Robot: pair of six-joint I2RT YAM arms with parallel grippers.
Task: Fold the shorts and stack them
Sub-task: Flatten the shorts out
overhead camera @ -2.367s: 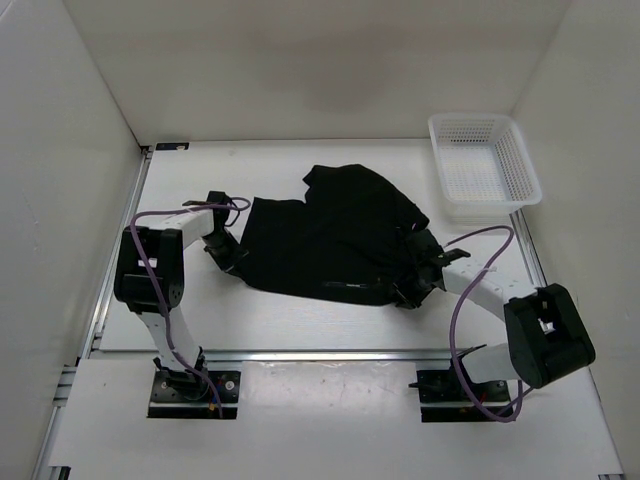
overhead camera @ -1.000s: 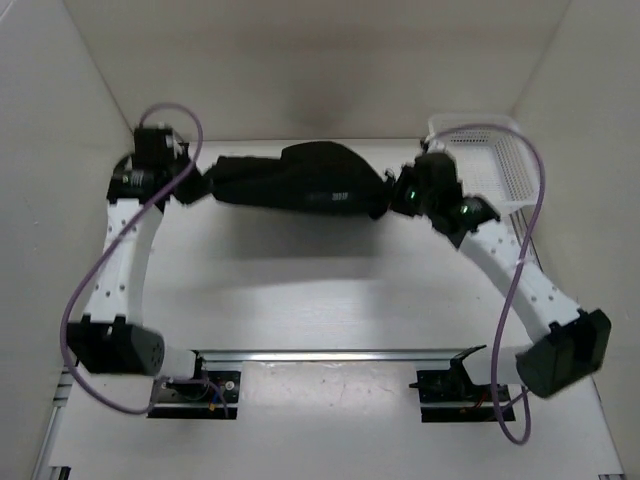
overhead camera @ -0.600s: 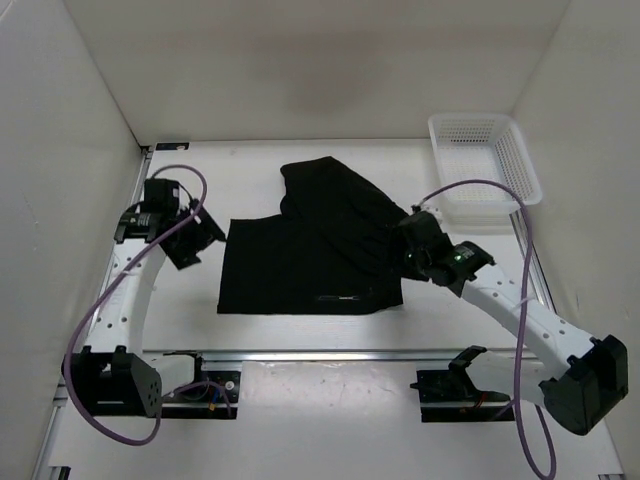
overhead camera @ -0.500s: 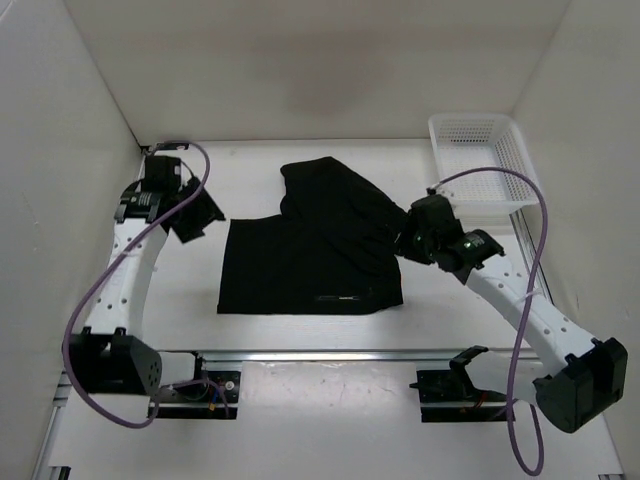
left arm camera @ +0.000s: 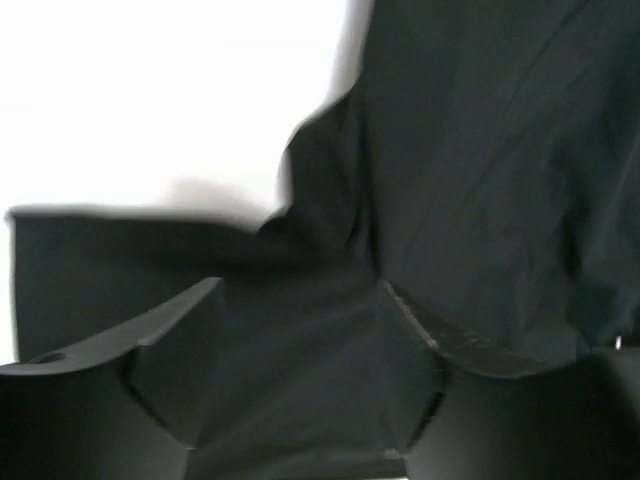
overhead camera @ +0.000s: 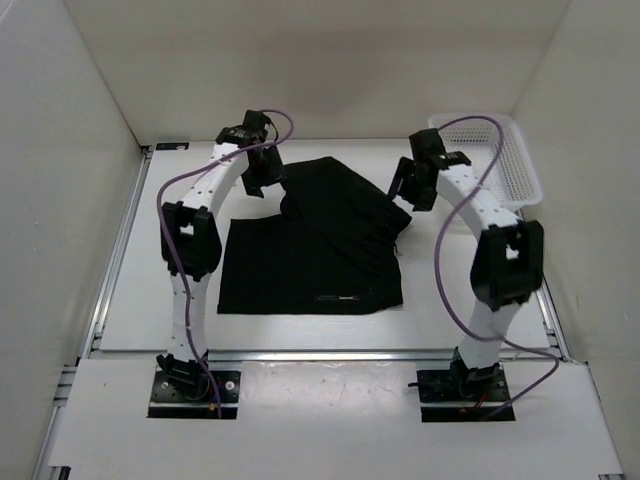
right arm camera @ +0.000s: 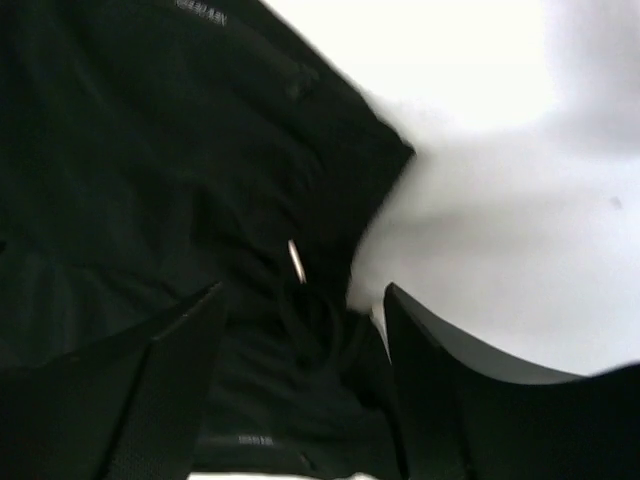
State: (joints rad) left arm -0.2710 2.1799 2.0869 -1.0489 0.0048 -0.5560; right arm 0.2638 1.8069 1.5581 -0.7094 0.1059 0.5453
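Note:
The black shorts (overhead camera: 310,260) lie spread on the white table: a flat rectangular part toward the near side, with a small white mark (overhead camera: 340,297) by its near hem, and a rumpled part (overhead camera: 340,195) toward the back. My left gripper (overhead camera: 262,184) hovers over the far left corner of the cloth. In the left wrist view it (left arm camera: 300,300) stands open, with dark cloth (left arm camera: 470,150) below and nothing pinched. My right gripper (overhead camera: 406,190) is at the far right edge of the shorts. In the right wrist view it (right arm camera: 300,305) is open above the cloth's edge (right arm camera: 200,180).
A white mesh basket (overhead camera: 505,165) stands at the back right corner, partly behind the right arm. White walls enclose the table on three sides. A metal rail (overhead camera: 320,355) runs along the near edge in front of the arm bases.
Both grippers, a second ago holding the shorts stretched in the air, have opened and let go. The shorts now lie on the table, and both arms have swung to the cloth's far corners.

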